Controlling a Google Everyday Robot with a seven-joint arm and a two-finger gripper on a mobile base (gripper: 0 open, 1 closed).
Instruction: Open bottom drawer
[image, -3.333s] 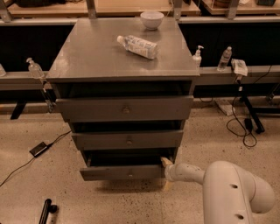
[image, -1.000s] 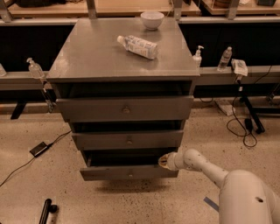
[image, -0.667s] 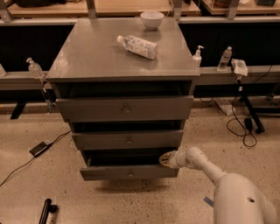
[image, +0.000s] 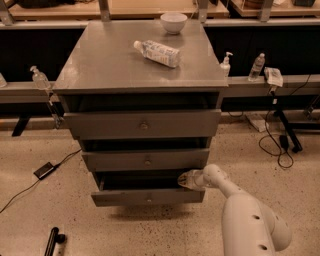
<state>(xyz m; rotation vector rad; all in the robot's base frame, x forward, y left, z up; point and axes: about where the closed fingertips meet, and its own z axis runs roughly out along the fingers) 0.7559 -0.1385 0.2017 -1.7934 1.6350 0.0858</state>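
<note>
The grey cabinet has three drawers. The bottom drawer (image: 148, 197) has the slimmest front panel with a small round knob, and it stands pulled out a little, leaving a dark gap above its front. My gripper (image: 184, 180) is at the right end of that drawer, just above the top edge of the front panel and at the gap. The white arm reaches in from the lower right. The middle drawer (image: 147, 160) and top drawer (image: 143, 124) sit further back.
A plastic bottle (image: 157, 52) lies on the cabinet top (image: 100, 60), with a white bowl (image: 173, 22) behind it. Cables and a black power brick (image: 45, 170) lie on the floor at the left. Small bottles stand on the side rails.
The gripper has moved left and up from beside the drawer's right corner to the gap above the front panel. The drawer itself has not visibly shifted.
</note>
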